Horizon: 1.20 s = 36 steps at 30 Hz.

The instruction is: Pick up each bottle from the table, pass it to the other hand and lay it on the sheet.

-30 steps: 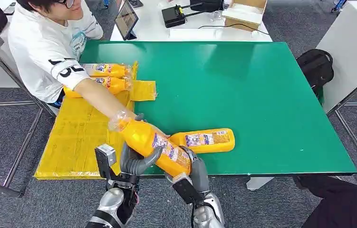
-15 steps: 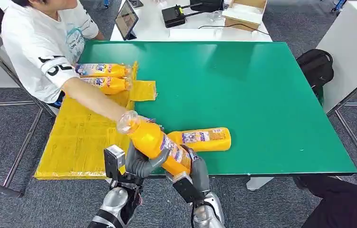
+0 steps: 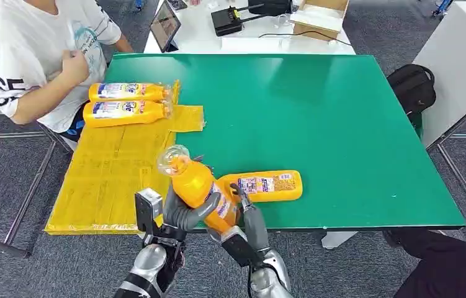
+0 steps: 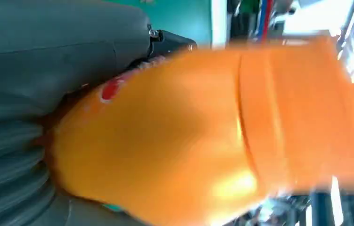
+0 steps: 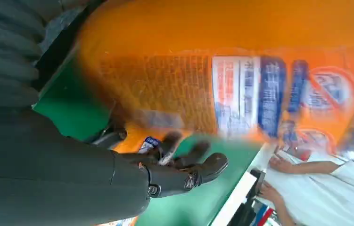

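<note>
Handover risk: the bottle (image 3: 198,186) hangs tilted above the table's near edge (image 3: 342,227), left hand (image 3: 183,214) wrapped around its body, right hand (image 3: 252,217) loosening, fingers spread and barely touching. A weak left grip would drop it onto the bottle beside it (image 3: 266,185). Since a second ago the person's arm (image 3: 44,99) has withdrawn from the yellow sheet (image 3: 103,180).
</note>
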### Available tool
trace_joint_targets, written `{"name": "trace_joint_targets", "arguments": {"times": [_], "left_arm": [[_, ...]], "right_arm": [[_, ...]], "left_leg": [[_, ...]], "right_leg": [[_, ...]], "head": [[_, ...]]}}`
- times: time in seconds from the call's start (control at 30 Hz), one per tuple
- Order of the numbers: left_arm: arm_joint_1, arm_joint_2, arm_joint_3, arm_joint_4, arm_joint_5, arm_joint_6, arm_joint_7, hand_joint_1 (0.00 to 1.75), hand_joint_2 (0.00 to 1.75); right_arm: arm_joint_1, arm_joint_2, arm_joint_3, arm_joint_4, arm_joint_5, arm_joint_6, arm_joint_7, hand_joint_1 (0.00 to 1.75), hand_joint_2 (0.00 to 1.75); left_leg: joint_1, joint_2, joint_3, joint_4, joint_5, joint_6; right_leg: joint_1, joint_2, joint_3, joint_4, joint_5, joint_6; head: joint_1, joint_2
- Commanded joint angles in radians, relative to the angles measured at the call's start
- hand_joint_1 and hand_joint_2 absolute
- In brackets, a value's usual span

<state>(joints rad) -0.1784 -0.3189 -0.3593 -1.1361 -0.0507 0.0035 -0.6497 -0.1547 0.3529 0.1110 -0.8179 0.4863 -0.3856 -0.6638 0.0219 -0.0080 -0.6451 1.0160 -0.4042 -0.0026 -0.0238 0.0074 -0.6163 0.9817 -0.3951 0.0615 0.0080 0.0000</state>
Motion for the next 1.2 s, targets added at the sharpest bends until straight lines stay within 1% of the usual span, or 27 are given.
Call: {"name": "trace_joint_targets", "arguments": {"times": [0.03, 0.13, 0.17, 0.2, 0.3, 0.33, 0.37, 0.4, 0.43, 0.47, 0.5, 0.53, 0.6, 0.63, 0.67, 0.7, 0.73, 0.77, 0.8, 0.83, 0.87, 0.93, 0.97, 1.03, 1.07, 1.1, 1.2], "left_arm": [[-0.146, 0.024, 0.120, -0.143, 0.032, 0.039, 0.037, 1.75, 1.75], [-0.198, 0.032, 0.158, -0.150, 0.036, 0.063, 0.050, 1.75, 1.75], [-0.206, 0.032, 0.167, -0.150, 0.039, 0.071, 0.055, 1.75, 1.75], [-0.210, 0.033, 0.170, -0.150, 0.040, 0.072, 0.057, 1.75, 1.75], [-0.206, 0.031, 0.167, -0.147, 0.039, 0.070, 0.055, 1.75, 1.75], [-0.206, 0.031, 0.167, -0.147, 0.039, 0.070, 0.055, 1.75, 1.75], [-0.206, 0.031, 0.167, -0.147, 0.039, 0.070, 0.055, 1.75, 1.75], [-0.202, 0.030, 0.165, -0.146, 0.039, 0.070, 0.054, 1.75, 1.75], [-0.208, 0.027, 0.174, -0.145, 0.042, 0.085, 0.050, 1.75, 1.75], [-0.218, 0.027, 0.186, -0.147, 0.029, 0.119, 0.038, 1.75, 1.75], [-0.231, 0.031, 0.197, -0.143, 0.018, 0.147, 0.033, 1.75, 1.75], [-0.248, 0.041, 0.215, -0.135, -0.017, 0.198, 0.027, 1.75, 1.75], [-0.273, 0.052, 0.249, -0.094, -0.104, 0.298, 0.014, 1.75, 1.75], [-0.286, 0.058, 0.276, -0.049, -0.187, 0.384, -0.007, 1.75, 1.75], [-0.295, 0.067, 0.290, -0.006, -0.257, 0.456, -0.014, 1.75, 1.75], [-0.306, 0.076, 0.320, 0.067, -0.351, 0.569, -0.048, 1.75, 1.75], [-0.321, 0.094, 0.324, 0.133, -0.422, 0.630, -0.048, 1.75, 1.75], [-0.332, 0.094, 0.375, 0.174, -0.514, 0.695, -0.048, 1.75, 1.75], [-0.348, 0.072, 0.518, 0.218, -0.716, 0.695, -0.048, 1.75, 1.75], [-0.354, 0.048, 0.603, 0.218, -0.809, 0.695, -0.048, 1.75, 1.75], [-0.370, 0.040, 0.697, 0.241, -0.926, 0.695, -0.048, 1.75, 1.75], [-0.376, 0.026, 0.762, 0.215, -1.026, 0.695, -0.048, 1.75, 1.75], [-0.392, 0.023, 0.806, 0.255, -1.039, 0.695, -0.048, 1.75, 1.75], [-0.409, 0.043, 0.811, 0.319, -0.959, 0.695, -0.048, 1.75, 1.75], [-0.406, 0.041, 0.827, 0.311, -0.985, 0.695, -0.048, 1.75, 1.75], [-0.414, 0.039, 0.839, 0.338, -0.991, 0.695, -0.048, 1.75, 1.75], [-0.414, 0.039, 0.839, 0.338, -0.991, 0.695, -0.048, 1.75, 1.75]], "right_arm": [[-0.058, -0.004, 0.130, -0.002, -0.047, 0.046, -0.034, 0.00, 0.00], [-0.070, -0.004, 0.162, 0.004, -0.070, 0.044, -0.034, 0.00, 0.00], [-0.071, -0.004, 0.168, 0.005, -0.079, 0.045, -0.034, 0.00, 0.00], [-0.072, -0.004, 0.170, 0.006, -0.080, 0.044, -0.034, 0.00, 0.00], [-0.071, -0.006, 0.170, 0.004, -0.081, 0.044, -0.034, 0.00, 0.00], [-0.071, -0.006, 0.170, 0.004, -0.081, 0.044, -0.034, 0.00, 0.00], [-0.071, -0.006, 0.170, 0.004, -0.081, 0.044, -0.034, 0.00, 0.00], [-0.071, -0.007, 0.170, 0.004, -0.082, 0.044, -0.034, 0.00, 0.00], [-0.072, -0.008, 0.174, 0.007, -0.081, 0.045, -0.034, 0.00, 0.00], [-0.076, -0.008, 0.179, 0.011, -0.082, 0.049, -0.034, 0.00, 0.00], [-0.076, -0.008, 0.184, 0.009, -0.086, 0.047, -0.034, 0.00, 0.00], [-0.073, -0.011, 0.200, -0.014, -0.101, 0.045, -0.034, 0.00, 0.00], [-0.060, -0.022, 0.230, -0.079, -0.151, 0.015, -0.034, 0.00, 0.00], [-0.046, -0.031, 0.245, -0.144, -0.189, -0.014, -0.034, 0.00, 0.00], [-0.032, -0.036, 0.246, -0.198, -0.216, -0.025, -0.034, 0.00, 0.00], [-0.008, -0.046, 0.249, -0.275, -0.236, -0.047, -0.034, 0.00, 0.00], [0.011, -0.055, 0.253, -0.340, -0.254, -0.072, -0.034, 0.00, 0.00], [0.026, -0.064, 0.257, -0.398, -0.271, -0.085, -0.034, 0.00, 0.00], [0.048, -0.074, 0.261, -0.481, -0.288, -0.113, -0.034, 0.00, 0.00], [0.063, -0.082, 0.263, -0.539, -0.296, -0.136, -0.034, 0.00, 0.00], [0.077, -0.089, 0.266, -0.591, -0.300, -0.156, -0.034, 0.00, 0.00], [0.095, -0.094, 0.263, -0.640, -0.305, -0.161, -0.034, 0.00, 0.00], [0.103, -0.095, 0.264, -0.669, -0.313, -0.167, -0.034, 0.00, 0.00], [0.116, -0.099, 0.263, -0.714, -0.318, -0.177, -0.034, 0.00, 0.00], [0.120, -0.100, 0.262, -0.724, -0.325, -0.174, -0.034, 0.00, 0.00], [0.123, -0.099, 0.255, -0.733, -0.332, -0.173, -0.034, 0.00, 0.00], [0.123, -0.099, 0.255, -0.733, -0.332, -0.173, -0.034, 0.00, 0.00]], "left_leg": [[0.001, 0.002, 0.001, 0.002, -0.002, 0.001], [0.000, 0.003, 0.004, 0.001, -0.002, 0.001], [0.000, 0.002, 0.002, 0.001, -0.001, 0.001], [0.000, 0.004, 0.004, 0.001, -0.002, 0.001], [0.000, 0.002, 0.003, 0.000, 0.000, 0.001], [0.000, 0.003, 0.006, 0.000, -0.002, 0.001], [0.000, 0.002, 0.004, 0.000, -0.001, 0.001], [0.000, 0.002, 0.006, 0.000, -0.002, 0.001], [0.000, 0.002, 0.004, 0.000, -0.001, 0.001], [0.000, 0.003, 0.006, 0.000, -0.002, 0.001], [0.000, 0.002, 0.003, 0.000, -0.001, 0.001], [0.000, 0.002, 0.005, 0.001, -0.002, 0.001], [0.000, 0.003, 0.004, 0.001, -0.001, 0.001], [0.000, 0.003, 0.005, 0.001, -0.002, 0.001], [0.000, 0.002, 0.003, 0.000, 0.000, 0.000], [0.000, 0.002, 0.005, 0.000, -0.001, 0.001], [0.000, 0.001, 0.003, -0.001, 0.000, 0.000], [0.000, 0.001, 0.006, -0.002, 0.000, 0.001], [-0.001, 0.001, 0.005, -0.002, 0.000, 0.001], [-0.001, 0.001, 0.006, -0.002, 0.000, 0.001], [0.000, 0.003, 0.008, -0.001, -0.001, 0.001], [0.000, 0.003, 0.006, 0.000, -0.002, 0.001], [0.000, 0.002, 0.004, 0.000, 0.000, 0.001], [0.000, 0.002, 0.007, 0.000, -0.002, 0.001], [0.000, 0.002, 0.004, 0.000, 0.000, 0.001], [0.000, 0.002, 0.006, 0.000, -0.001, 0.001], [0.000, 0.001, 0.004, 0.000, 0.000, 0.000]], "right_leg": [[0.001, 0.001, 0.000, 0.002, -0.001, -0.003], [0.001, 0.001, 0.003, 0.002, -0.001, -0.004], [0.001, 0.001, 0.001, 0.001, 0.000, -0.003], [0.001, 0.002, 0.004, 0.002, -0.001, -0.004], [0.001, 0.001, 0.003, 0.000, 0.000, -0.002], [0.001, 0.001, 0.005, 0.000, -0.001, -0.003], [0.001, 0.001, 0.004, 0.000, -0.001, -0.002], [0.001, 0.001, 0.006, 0.000, -0.002, -0.003], [0.000, 0.001, 0.004, 0.000, -0.001, -0.002], [0.001, 0.001, 0.006, 0.001, -0.002, -0.003], [0.001, 0.001, 0.004, 0.001, -0.001, -0.002], [0.001, 0.001, 0.005, 0.001, -0.002, -0.003], [0.001, 0.002, 0.003, 0.002, -0.001, -0.003], [0.001, 0.002, 0.005, 0.002, -0.002, -0.004], [0.001, 0.001, 0.002, 0.001, 0.000, -0.003], [0.001, 0.001, 0.004, 0.001, -0.001, -0.004], [0.000, 0.000, 0.003, 0.000, 0.000, -0.002], [0.000, 0.000, 0.006, 0.000, -0.001, -0.004], [0.000, -0.001, 0.005, 0.000, -0.001, -0.002], [0.000, 0.000, 0.006, -0.001, -0.001, -0.003], [0.000, 0.002, 0.006, 0.000, -0.001, -0.004], [0.001, 0.002, 0.005, 0.001, -0.002, -0.003], [0.000, 0.001, 0.003, 0.000, -0.001, -0.002], [0.001, 0.001, 0.006, 0.000, -0.002, -0.003], [0.000, 0.000, 0.003, 0.000, -0.001, -0.002], [0.001, -0.001, 0.005, 0.000, -0.002, -0.003], [0.001, -0.002, 0.003, 0.000, -0.001, -0.002]], "head": [[0.000, 0.000], [0.000, 0.000], [0.000, 0.000], [0.001, 0.000], [0.001, 0.000], [0.000, 0.000], [0.001, 0.000], [0.000, 0.000], [0.000, 0.000], [0.001, 0.000], [0.001, 0.000], [0.000, 0.000], [0.000, 0.000], [0.000, 0.000], [0.001, 0.000], [0.000, 0.000], [0.001, 0.000], [0.000, 0.000], [0.001, 0.000], [0.000, 0.000], [0.001, 0.000], [0.001, 0.000], [0.001, 0.000], [0.000, 0.000], [0.001, 0.000], [0.000, 0.000], [0.001, 0.000]]}}
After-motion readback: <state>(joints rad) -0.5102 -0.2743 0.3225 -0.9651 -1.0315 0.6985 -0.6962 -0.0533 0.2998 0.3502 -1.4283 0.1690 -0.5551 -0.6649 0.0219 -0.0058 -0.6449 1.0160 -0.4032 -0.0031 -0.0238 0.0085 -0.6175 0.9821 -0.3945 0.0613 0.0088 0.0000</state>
